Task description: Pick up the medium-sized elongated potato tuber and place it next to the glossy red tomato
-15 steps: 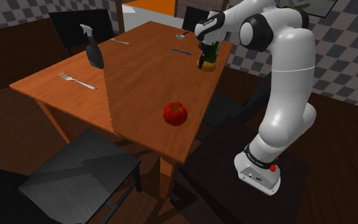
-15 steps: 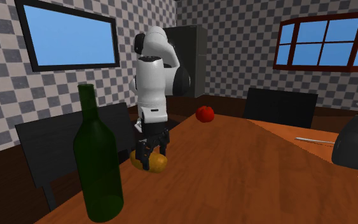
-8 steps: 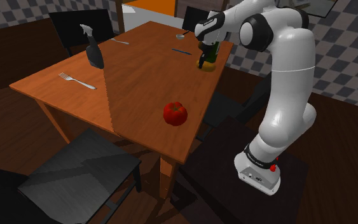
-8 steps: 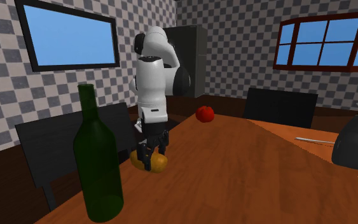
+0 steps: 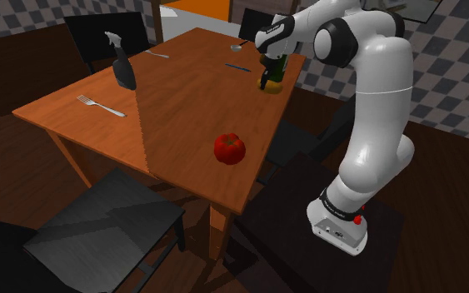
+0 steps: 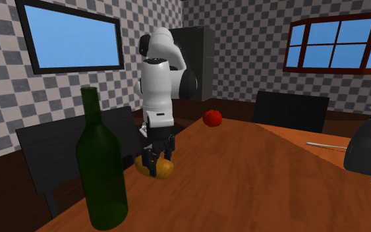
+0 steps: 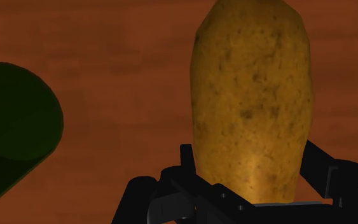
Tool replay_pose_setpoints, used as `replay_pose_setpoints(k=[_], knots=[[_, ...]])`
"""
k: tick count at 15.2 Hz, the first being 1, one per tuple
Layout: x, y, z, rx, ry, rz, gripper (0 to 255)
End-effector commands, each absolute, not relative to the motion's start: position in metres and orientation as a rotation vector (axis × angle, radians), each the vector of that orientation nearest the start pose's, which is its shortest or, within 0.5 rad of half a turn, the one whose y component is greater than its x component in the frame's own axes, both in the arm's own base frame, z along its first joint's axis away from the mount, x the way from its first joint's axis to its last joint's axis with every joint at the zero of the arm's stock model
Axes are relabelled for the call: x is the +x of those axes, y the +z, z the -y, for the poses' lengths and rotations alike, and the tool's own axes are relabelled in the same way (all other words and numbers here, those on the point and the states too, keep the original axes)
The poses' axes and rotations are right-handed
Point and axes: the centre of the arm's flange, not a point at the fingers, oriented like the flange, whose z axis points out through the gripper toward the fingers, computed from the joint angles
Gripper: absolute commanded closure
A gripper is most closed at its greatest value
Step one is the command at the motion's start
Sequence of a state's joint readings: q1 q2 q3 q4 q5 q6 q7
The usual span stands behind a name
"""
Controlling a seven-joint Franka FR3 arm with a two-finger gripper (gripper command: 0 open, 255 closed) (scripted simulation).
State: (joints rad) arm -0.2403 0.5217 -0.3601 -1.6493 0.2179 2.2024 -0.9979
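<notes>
An elongated yellow-brown potato (image 7: 252, 102) lies on the wooden table (image 5: 182, 91) near its far edge on the shoulder view's right. My black gripper (image 6: 153, 165) comes straight down on it, fingers clasping its sides, so it is shut on the potato (image 6: 165, 169). In the shoulder view the gripper (image 5: 267, 81) hides part of the potato (image 5: 272, 87). The glossy red tomato (image 5: 230, 148) sits nearer the stand, close to the table's edge, well apart from the potato. In the second exterior view the tomato (image 6: 211, 118) lies beyond the arm.
A dark green bottle (image 6: 101, 165) stands close beside the potato, and its base (image 7: 12, 121) shows by the gripper. A dark spray bottle (image 5: 122, 62), a fork (image 5: 101, 106) and more cutlery (image 5: 238, 68) lie across the table. Dark chairs (image 5: 107, 225) surround it.
The fingers stood apart around the potato one second ago and have since closed onto it. The arm and potato have not moved otherwise.
</notes>
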Motion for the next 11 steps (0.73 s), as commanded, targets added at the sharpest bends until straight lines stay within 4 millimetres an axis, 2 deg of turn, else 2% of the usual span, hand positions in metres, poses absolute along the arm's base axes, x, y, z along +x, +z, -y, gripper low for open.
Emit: replay_pose_setpoints(k=[1, 11], knots=[[0.585, 0.336, 0.355, -3.145, -0.082, 0.514, 255], [0.585, 0.389, 0.355, -3.145, -0.082, 0.514, 255]])
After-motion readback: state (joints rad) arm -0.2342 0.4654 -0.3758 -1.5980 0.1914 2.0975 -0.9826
